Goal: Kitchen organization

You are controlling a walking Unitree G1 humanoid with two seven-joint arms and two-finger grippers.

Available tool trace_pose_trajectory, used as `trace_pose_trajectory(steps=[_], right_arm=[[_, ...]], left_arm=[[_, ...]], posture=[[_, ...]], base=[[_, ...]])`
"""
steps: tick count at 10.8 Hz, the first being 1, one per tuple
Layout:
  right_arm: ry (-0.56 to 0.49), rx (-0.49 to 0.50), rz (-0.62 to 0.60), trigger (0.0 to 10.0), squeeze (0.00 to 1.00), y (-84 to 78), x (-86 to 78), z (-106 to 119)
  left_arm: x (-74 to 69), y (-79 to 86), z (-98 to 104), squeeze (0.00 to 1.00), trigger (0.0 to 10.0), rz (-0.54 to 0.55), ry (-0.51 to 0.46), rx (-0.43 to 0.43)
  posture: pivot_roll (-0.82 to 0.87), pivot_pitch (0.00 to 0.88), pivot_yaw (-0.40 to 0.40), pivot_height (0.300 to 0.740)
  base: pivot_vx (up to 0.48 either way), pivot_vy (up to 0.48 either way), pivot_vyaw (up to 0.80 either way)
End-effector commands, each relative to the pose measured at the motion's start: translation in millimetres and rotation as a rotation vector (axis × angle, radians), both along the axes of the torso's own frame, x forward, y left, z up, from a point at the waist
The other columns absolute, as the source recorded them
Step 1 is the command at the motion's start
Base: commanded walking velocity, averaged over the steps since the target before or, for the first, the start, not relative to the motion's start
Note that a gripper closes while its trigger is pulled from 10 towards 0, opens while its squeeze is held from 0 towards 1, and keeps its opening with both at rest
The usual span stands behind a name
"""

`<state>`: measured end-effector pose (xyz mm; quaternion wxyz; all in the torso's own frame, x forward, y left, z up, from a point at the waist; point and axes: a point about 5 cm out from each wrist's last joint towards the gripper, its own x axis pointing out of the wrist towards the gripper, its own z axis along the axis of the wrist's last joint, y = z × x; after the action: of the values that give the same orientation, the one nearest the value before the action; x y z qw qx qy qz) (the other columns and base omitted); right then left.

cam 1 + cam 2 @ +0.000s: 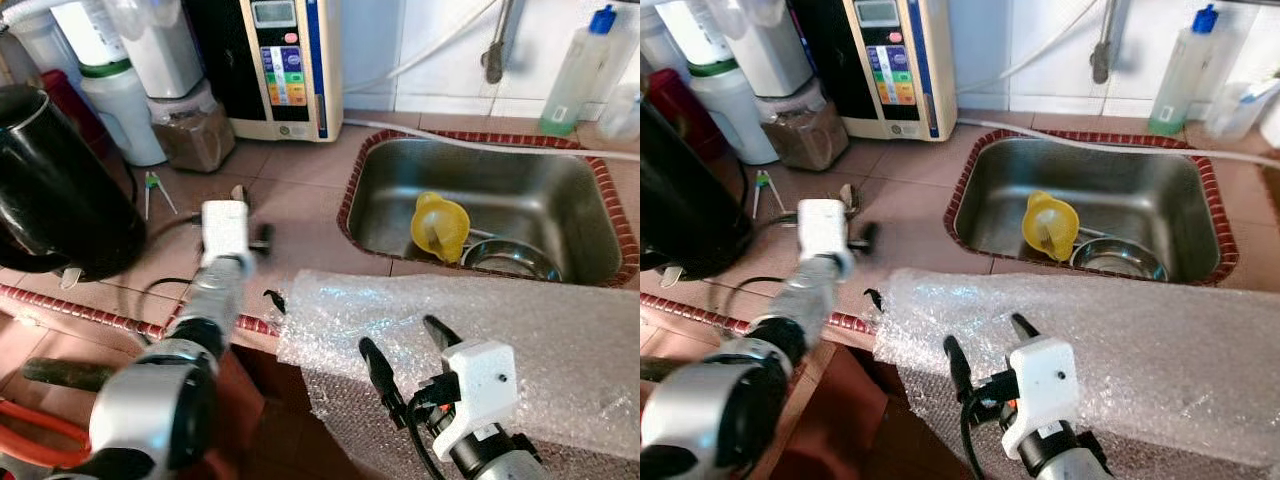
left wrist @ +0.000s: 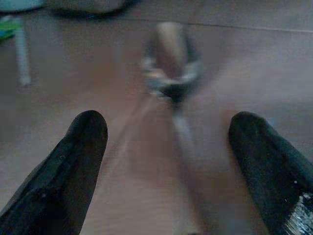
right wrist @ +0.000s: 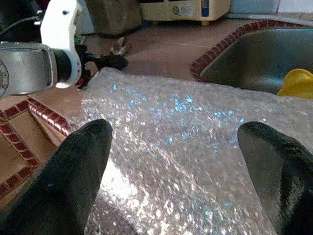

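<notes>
My left gripper (image 2: pixel 167 122) hovers low over the brown tiled counter, open, its two black fingers on either side of a blurred metal spoon (image 2: pixel 171 63) lying flat beneath them. From the head, the spoon's tip (image 1: pixel 238 192) pokes out beyond the white wrist housing (image 1: pixel 225 230). My right gripper (image 1: pixel 398 335) is open at the near edge of a sheet of bubble wrap (image 1: pixel 480 340) that drapes over the counter's front edge. Nothing is between its fingers.
A steel sink (image 1: pixel 560 180) at the right holds a yellow funnel-like cup (image 1: pixel 438 225) and a metal bowl (image 1: pixel 505 258). A black kettle (image 1: pixel 50 190) stands at the left. Behind are a jar of brown powder (image 1: pixel 190 130), a water machine (image 1: pixel 280 65), tweezers (image 1: pixel 152 190) and a bottle (image 1: pixel 575 70).
</notes>
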<state>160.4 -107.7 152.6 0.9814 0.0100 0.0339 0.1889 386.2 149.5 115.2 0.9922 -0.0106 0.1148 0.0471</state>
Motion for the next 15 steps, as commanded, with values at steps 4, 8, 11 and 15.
trace_pose_trajectory(steps=[4,8,11,15], right_arm=[[0.001,0.005,0.035,10.0,0.0,1.9,0.2,4.6],[0.002,-0.003,0.04,10.0,0.0,1.3,3.4,3.3],[0.0,-0.009,0.045,10.0,0.0,0.5,5.4,2.8],[-0.005,-0.016,0.053,10.0,0.0,0.6,9.4,2.2]], left_arm=[[-10.9,0.3,-25.7,0.0,0.0,0.004,0.15,-0.177],[-10.9,-31.7,-23.4,0.0,0.0,-0.232,0.141,-0.241],[-14.1,-40.0,-24.6,0.0,0.0,-0.402,0.121,-0.112],[-16.9,-34.5,-29.2,0.0,0.0,-0.424,0.13,-0.076]], posture=[[-0.28,0.113,0.123,0.74],[-0.27,0.1,0.127,0.74],[-0.27,0.094,0.125,0.74],[-0.26,0.082,0.122,0.74]], base=[[0.0,0.0,0.0],[0.0,0.0,0.0],[0.0,0.0,0.0],[0.0,0.0,0.0]])
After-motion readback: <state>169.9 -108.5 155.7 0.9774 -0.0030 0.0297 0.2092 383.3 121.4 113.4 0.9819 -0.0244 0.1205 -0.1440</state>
